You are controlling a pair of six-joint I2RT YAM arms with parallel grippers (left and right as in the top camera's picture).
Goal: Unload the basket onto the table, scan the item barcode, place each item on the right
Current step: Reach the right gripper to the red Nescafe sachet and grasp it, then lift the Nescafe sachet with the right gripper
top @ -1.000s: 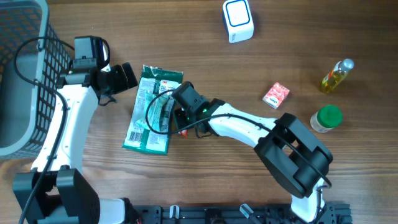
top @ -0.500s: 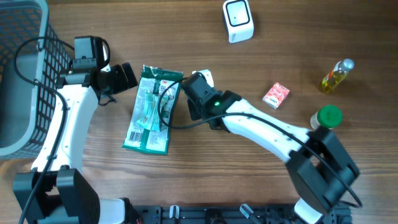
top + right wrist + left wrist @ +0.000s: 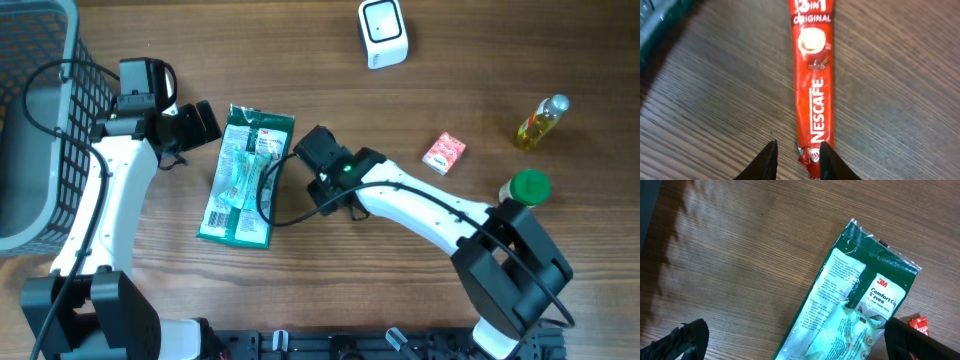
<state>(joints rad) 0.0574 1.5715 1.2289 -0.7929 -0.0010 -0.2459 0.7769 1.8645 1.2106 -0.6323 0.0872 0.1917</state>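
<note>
**Shop checkout mocked up on a robotics lab bench**

A grey shopping basket (image 3: 20,40) at the left edge of a wooden table (image 3: 500,40), a white barcode scanner (image 3: 383,32) at the far side and packaged goods point to a shop till: gloves packet (image 3: 240,190), coffee stick (image 3: 812,75), small red box (image 3: 444,153), oil bottle (image 3: 540,121), green-lidded jar (image 3: 525,190). The robotic left arm (image 3: 110,200) and right arm (image 3: 420,205) mark it as a lab.

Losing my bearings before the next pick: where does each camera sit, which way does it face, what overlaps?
Overhead: above the table, looking straight down; both arms, the glove packet and the scanner show.
Left wrist: on the left arm, facing down at the glove packet; left tool open, fingers at the bottom corners.
Right wrist: close over a Nescafe sachet; right tool open at its near end.
Shared: overhead and left wrist both see the glove packet.
</note>
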